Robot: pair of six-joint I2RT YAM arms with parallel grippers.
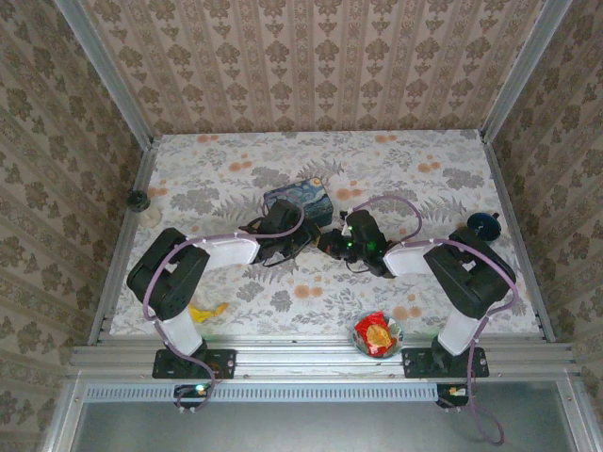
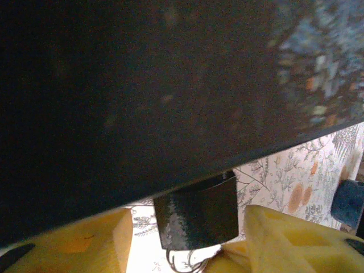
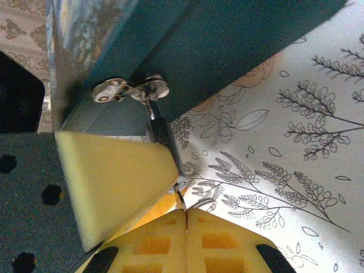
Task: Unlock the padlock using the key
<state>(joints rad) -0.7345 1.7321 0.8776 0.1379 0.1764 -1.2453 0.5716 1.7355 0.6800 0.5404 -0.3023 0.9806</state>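
Bowl (image 1: 398, 330) holds crinkly red-yellow wrappers (image 1: 377, 335). Boxy black padlock (image 2: 196, 219) hangs off the hasp (image 3: 131, 91) on the blue tin (image 1: 300, 200). Pinching the thin key (image 3: 180, 196) is the right claw (image 3: 186, 220); left claw (image 2: 187, 230) has its yellow pads (image 2: 85, 242) gaping.

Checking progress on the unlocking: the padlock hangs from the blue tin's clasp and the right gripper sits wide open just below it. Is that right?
One thing is off: the right gripper is shut, not open, its yellow pads pressed together on the thin key below the padlock. The right wrist view shows it. The padlock does hang from the blue tin's clasp.
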